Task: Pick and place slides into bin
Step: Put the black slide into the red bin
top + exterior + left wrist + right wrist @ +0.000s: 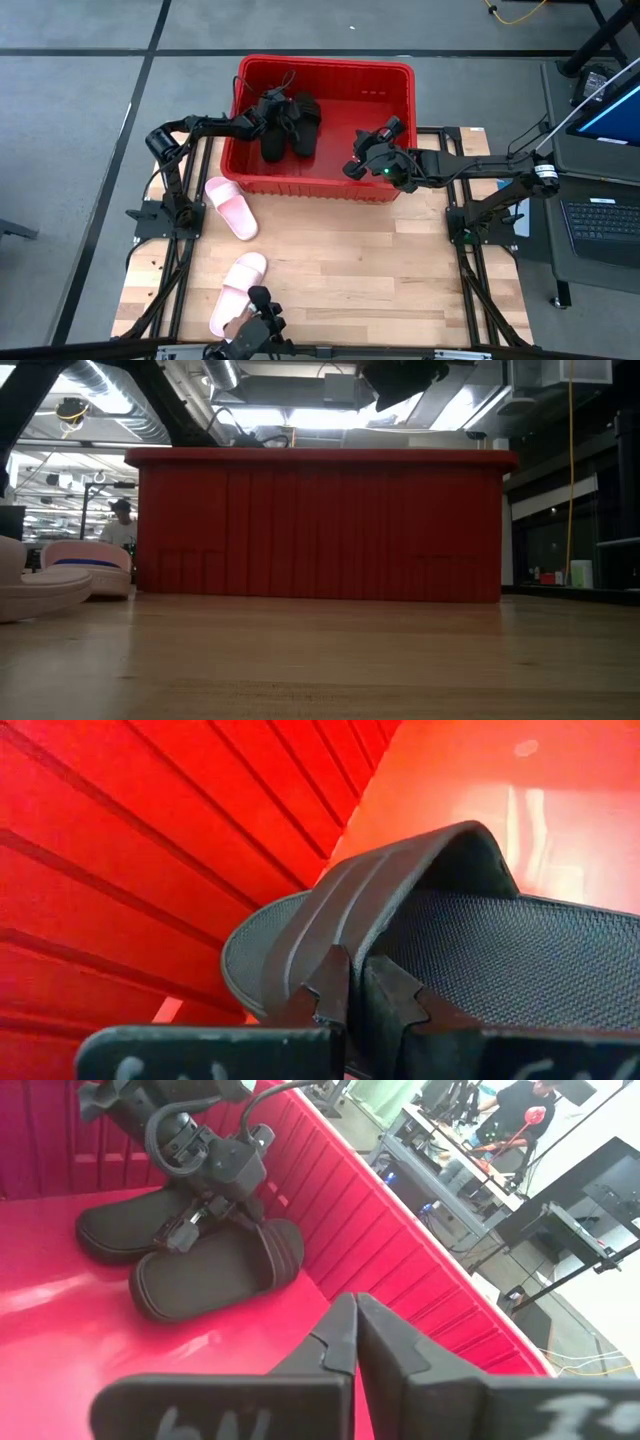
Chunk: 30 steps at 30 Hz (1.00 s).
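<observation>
The red bin (320,188) stands at the table's far middle; its front wall fills the low view (320,525). Two black slides lie inside its left part, one (274,138) (210,1270) under my left gripper (268,112) (355,995) and the other (306,124) (115,1225) beside it. My left gripper is shut on the first slide's strap. My right gripper (352,166) (355,1330) is shut and empty above the bin's near right part. Two pale pink slides (232,207) (238,280) lie sole-down on the table in front of the bin's left end. My left gripper pinches the wide strap (335,915) of the black slide at its edge, one finger on the strap's outer face and the other in the opening beneath it. The fingers slant down into the bin from the table's left. The slide lies on the bin floor (60,1310).
The bin's ribbed far wall (120,870) is close to my left gripper. The pink slides also show at the low view's left edge (85,565). Bare wooden table (380,260) lies in front of the bin. A laptop (600,225) and people are beyond the table.
</observation>
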Each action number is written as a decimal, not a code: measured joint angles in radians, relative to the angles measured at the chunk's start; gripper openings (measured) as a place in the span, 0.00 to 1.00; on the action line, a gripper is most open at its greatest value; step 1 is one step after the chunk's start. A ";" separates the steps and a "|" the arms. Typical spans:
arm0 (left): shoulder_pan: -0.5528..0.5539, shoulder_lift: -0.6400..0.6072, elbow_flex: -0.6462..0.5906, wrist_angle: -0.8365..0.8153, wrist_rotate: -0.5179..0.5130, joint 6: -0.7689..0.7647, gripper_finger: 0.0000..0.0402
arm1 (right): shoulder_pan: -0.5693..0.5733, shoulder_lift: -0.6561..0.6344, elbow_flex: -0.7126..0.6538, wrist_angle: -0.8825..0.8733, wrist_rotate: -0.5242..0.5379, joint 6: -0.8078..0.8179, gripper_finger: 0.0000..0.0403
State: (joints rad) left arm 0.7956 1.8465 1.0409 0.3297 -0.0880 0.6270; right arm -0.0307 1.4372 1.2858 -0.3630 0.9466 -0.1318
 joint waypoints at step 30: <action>-0.003 -0.001 0.000 -0.052 0.001 -0.071 0.19 | 0.000 0.000 0.000 0.000 -0.006 0.000 0.05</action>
State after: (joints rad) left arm 0.7925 1.8454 1.0405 0.2775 -0.0867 0.5564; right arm -0.0303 1.4372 1.2858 -0.3630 0.9406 -0.1318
